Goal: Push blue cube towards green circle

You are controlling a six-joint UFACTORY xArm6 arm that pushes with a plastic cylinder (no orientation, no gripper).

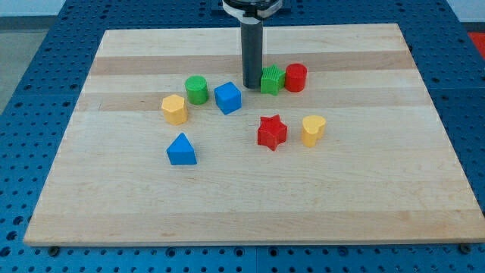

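The blue cube (227, 98) sits near the middle of the wooden board (250, 205). The green circle (196, 89), a short green cylinder, stands just to its left, a small gap between them. My tip (251, 85) is down on the board to the upper right of the blue cube, a short gap away. It stands right beside the left side of a green star block (272, 80).
A red cylinder (295, 77) touches the green star's right side. A yellow hexagon (174, 109) lies left of the green circle. A blue triangle (181, 149), a red star (272, 132) and a yellow block (313, 130) lie lower down.
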